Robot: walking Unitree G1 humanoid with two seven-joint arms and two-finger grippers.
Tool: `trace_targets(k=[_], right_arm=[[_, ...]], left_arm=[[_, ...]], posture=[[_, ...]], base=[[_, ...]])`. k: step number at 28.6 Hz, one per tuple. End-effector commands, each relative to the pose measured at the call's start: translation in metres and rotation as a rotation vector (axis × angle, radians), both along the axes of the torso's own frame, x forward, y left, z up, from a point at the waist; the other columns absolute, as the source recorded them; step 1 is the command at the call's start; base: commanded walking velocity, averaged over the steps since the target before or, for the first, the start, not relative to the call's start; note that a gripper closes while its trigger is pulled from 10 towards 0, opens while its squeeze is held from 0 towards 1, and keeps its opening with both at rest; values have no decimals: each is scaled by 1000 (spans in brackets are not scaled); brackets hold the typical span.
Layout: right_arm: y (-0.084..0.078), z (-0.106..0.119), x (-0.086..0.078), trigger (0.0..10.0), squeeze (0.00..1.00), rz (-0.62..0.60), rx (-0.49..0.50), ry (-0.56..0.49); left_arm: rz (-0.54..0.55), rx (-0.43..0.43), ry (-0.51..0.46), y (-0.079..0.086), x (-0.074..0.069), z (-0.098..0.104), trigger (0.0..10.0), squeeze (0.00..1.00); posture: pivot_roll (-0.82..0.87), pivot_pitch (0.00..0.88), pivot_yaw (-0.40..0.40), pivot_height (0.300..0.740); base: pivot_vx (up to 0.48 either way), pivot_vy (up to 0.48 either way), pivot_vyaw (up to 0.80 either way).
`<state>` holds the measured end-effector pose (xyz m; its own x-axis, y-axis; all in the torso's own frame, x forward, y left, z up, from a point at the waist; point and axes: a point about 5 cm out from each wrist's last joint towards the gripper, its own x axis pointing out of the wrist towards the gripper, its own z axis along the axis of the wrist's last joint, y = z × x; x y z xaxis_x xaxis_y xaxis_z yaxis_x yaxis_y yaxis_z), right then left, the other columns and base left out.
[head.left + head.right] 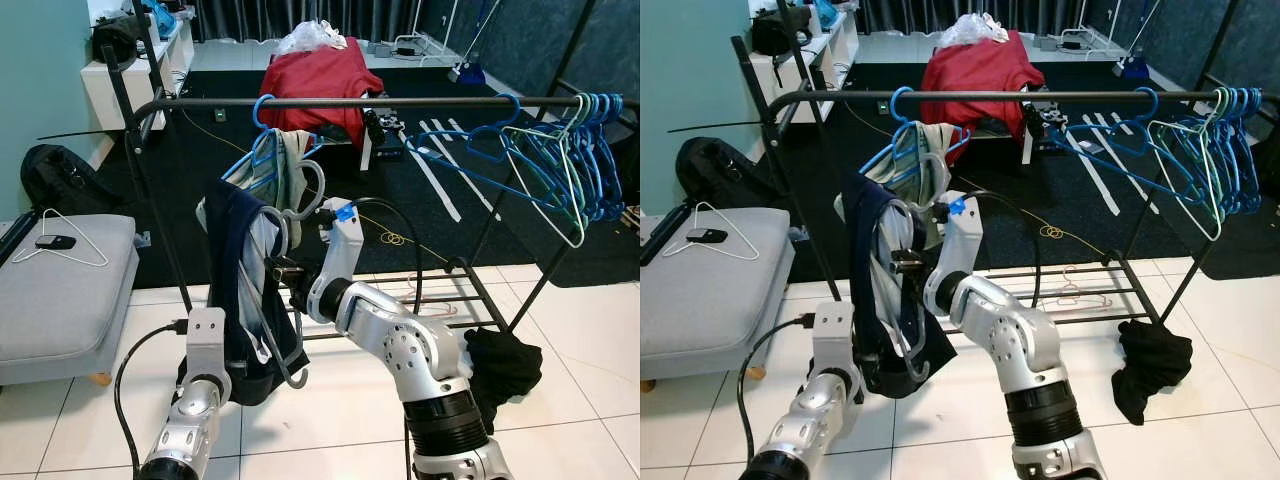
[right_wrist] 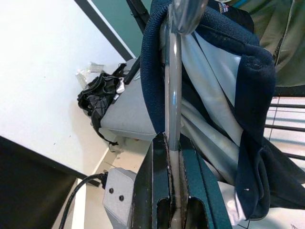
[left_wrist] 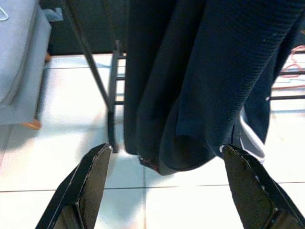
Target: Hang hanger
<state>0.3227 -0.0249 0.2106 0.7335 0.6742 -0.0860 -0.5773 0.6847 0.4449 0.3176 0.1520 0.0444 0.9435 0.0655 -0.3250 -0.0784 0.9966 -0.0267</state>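
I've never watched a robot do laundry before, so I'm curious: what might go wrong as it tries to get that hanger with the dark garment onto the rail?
The right pincer pinches only the thin grey hanger, so it could twist or slip. The navy garment drapes loosely and might slide off; the left pincer is open beneath it, not gripping. The rail already holds blue hangers right above, so the hook may snag them.

Right hand on grey hanger
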Motion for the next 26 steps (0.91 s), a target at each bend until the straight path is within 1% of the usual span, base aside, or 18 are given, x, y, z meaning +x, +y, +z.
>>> trace_targets(k=[1,3,5,7,9,11,14,15,16,17,19,21,22,23,24,26], right_arm=[[11,19,-6,10000,0,43,57,-52],[11,19,-6,10000,0,44,59,-50],[11,19,-6,10000,0,44,59,-50],[11,19,-7,10000,0,45,59,-47],[11,18,-7,10000,0,45,60,-46],[12,17,-7,10000,0,47,59,-42],[12,17,-7,10000,0,47,58,-41],[12,17,-8,10000,0,47,58,-40],[12,17,-8,10000,0,47,58,-40],[13,17,-8,10000,0,49,58,-40],[13,17,-8,10000,0,49,58,-40],[13,19,-8,10000,0,52,61,-44],[13,19,-8,10000,0,52,61,-44],[13,21,-8,10000,0,53,62,-46],[13,21,-8,10000,0,54,64,-47],[13,22,-8,10000,0,56,65,-48]], left_arm=[[-9,-87,10,-8,-1,-4,10000,0],[-50,-188,-25,-19,2,0,10000,0],[-50,-188,-25,-19,2,0,10000,0],[-98,-236,-57,-29,5,5,10000,0],[-113,-246,-66,-32,6,6,10000,0],[-178,-302,-94,-41,7,12,10000,0],[-201,-318,-101,-44,7,13,10000,0],[-222,-289,-91,-46,7,11,10000,0],[-222,-289,-91,-46,7,11,10000,0],[-212,-205,-66,-43,7,7,10000,0],[-212,-205,-66,-43,7,7,10000,0],[-147,-50,-45,-31,7,0,10000,0],[-147,-50,-45,-31,7,0,10000,0],[-121,-10,-44,-26,7,-1,10000,0],[-102,8,-44,-23,7,-2,10000,0],[-90,15,-43,-22,7,-2,10000,0]], posture=[[12,111,-2,740],[9,110,0,740],[9,110,0,740],[9,111,0,740],[9,111,0,740],[11,116,0,740],[11,116,0,740],[12,120,-2,740],[12,120,-2,740],[10,121,-2,740],[10,121,-2,740],[6,123,-2,740],[6,123,-2,740],[6,123,-2,740],[3,126,-5,740],[3,126,-5,740]], base=[[0,0,0],[0,0,0],[0,0,0],[0,0,0],[0,0,0],[0,0,0],[0,0,0],[0,0,0],[0,0,0],[0,0,0],[0,0,0],[0,0,0],[0,0,0],[0,0,0],[0,0,0],[0,0,0]])
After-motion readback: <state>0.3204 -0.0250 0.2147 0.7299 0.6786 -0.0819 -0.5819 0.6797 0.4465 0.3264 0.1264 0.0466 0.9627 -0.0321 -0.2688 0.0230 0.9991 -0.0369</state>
